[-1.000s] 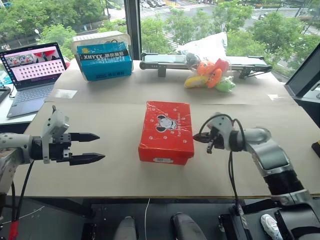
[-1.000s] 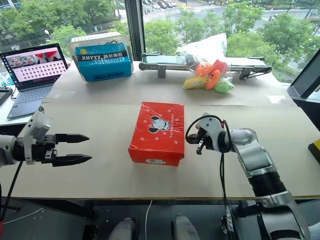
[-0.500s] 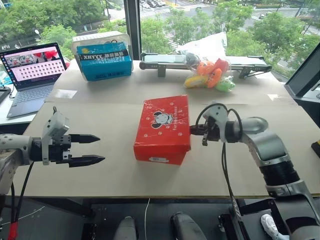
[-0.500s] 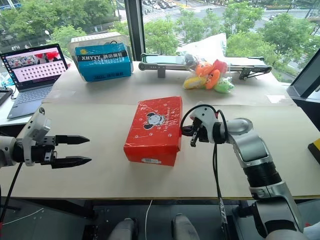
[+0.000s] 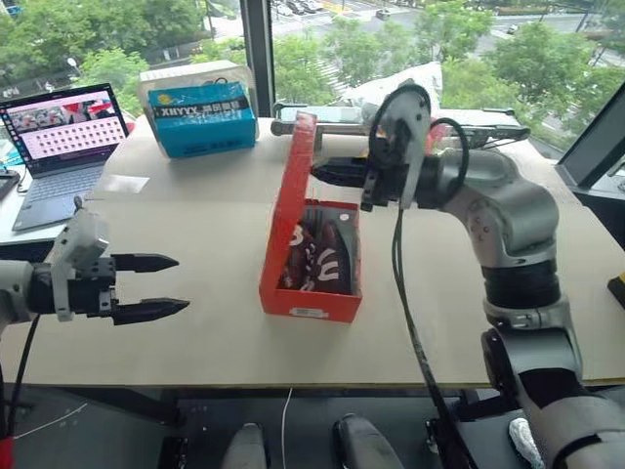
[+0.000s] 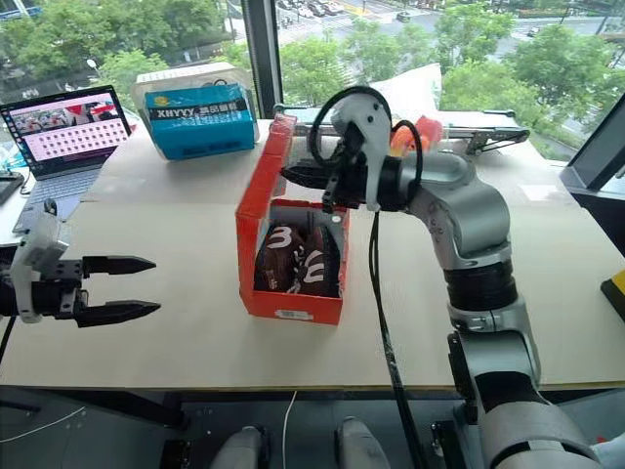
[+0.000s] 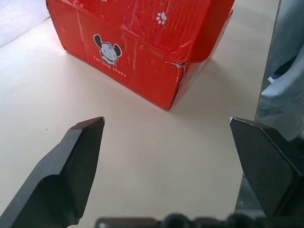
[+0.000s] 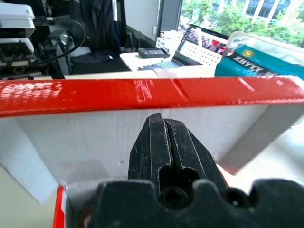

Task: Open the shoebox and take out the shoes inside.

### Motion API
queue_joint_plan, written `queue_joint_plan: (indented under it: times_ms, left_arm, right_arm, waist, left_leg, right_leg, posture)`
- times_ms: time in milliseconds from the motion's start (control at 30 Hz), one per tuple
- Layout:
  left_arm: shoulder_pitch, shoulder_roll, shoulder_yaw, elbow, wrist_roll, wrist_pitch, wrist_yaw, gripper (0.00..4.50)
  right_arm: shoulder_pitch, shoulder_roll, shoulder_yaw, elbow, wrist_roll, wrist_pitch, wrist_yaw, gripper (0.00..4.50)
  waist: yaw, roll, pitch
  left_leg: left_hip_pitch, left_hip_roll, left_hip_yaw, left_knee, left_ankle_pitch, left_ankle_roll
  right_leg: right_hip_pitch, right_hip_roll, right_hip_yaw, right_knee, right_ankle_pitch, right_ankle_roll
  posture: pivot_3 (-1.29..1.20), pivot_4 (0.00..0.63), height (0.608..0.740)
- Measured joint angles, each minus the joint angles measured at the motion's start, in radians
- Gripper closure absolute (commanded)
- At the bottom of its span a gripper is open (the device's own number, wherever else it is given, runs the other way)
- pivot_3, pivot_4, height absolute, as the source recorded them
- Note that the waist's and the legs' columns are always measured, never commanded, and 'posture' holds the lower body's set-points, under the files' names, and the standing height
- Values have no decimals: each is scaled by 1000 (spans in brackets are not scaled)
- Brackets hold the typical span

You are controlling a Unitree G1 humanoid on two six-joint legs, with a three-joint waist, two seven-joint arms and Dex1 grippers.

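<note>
Red shoebox (image 5: 298, 293) lid upright; brown shoes (image 5: 317, 256) inside. Right pincer (image 5: 317, 171) closed, empty; left pincer (image 5: 176, 285) wide.

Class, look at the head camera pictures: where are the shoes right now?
The shoes lie inside the open red shoebox at the middle of the table, below the right gripper, which is against the raised lid.

We see the shoes (image 5: 317, 259) partly hidden behind the box (image 5: 309, 303) wall; laptop (image 5: 61, 137) clipped by the edge.
</note>
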Motion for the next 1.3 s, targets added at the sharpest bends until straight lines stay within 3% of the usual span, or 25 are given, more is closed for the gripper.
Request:
queue_joint_plan:
  times_ms: [233,467,700,867,900,1067,1300]
  left_arm:
    - [55,19,171,-85,-77,91,10,0]
    - [80,41,217,-106,-91,116,-2,0]
    - [78,39,193,-106,-97,99,1,0]
    - [39,-33,54,-72,-39,19,33,0]
    - [38,-45,25,-66,-31,10,37,0]
    - [-14,-70,-63,-67,5,-44,65,0]
    - [-46,-76,-106,-58,10,-52,77,0]
  right_arm:
    - [-88,197,91,253,-103,-156,-43,4441]
    - [-176,337,119,498,-177,-286,-65,4441]
    - [-138,280,117,443,-197,-275,-57,4441]
    - [102,57,134,49,-193,-38,-32,4441]
    - [123,33,138,2,-193,12,-39,3927]
    - [165,-19,144,-213,-194,262,-130,2403]
    - [202,-44,162,-356,-221,560,-299,34]
  waist:
    - [0,0,0]
    - [-4,1,0]
    - [3,1,0]
    - [19,0,0]
    - [15,0,0]
    - [-3,0,0]
    - [1,0,0]
  left_leg:
    - [0,1,0,0,0,0]
    - [0,1,-1,-1,0,0]
    - [0,1,-1,-1,0,0]
    - [0,-1,0,-1,0,0]
    - [-1,0,0,0,0,0]
    - [2,2,-1,-2,0,0]
    - [1,1,-1,0,0,0]
  right_leg:
    - [0,0,-1,1,0,0]
    - [0,0,-2,1,0,-1]
    - [0,0,-2,1,0,-1]
    - [0,-1,-1,0,-1,0]
    - [-1,-1,-1,0,-1,0]
    - [-1,3,0,3,-1,-3]
    - [-1,1,0,1,0,-2]
  posture:
    - [0,150,736]
    - [0,150,736]
    - [0,150,736]
    - [0,150,736]
    - [0,150,736]
    - [0,150,736]
    - [0,150,736]
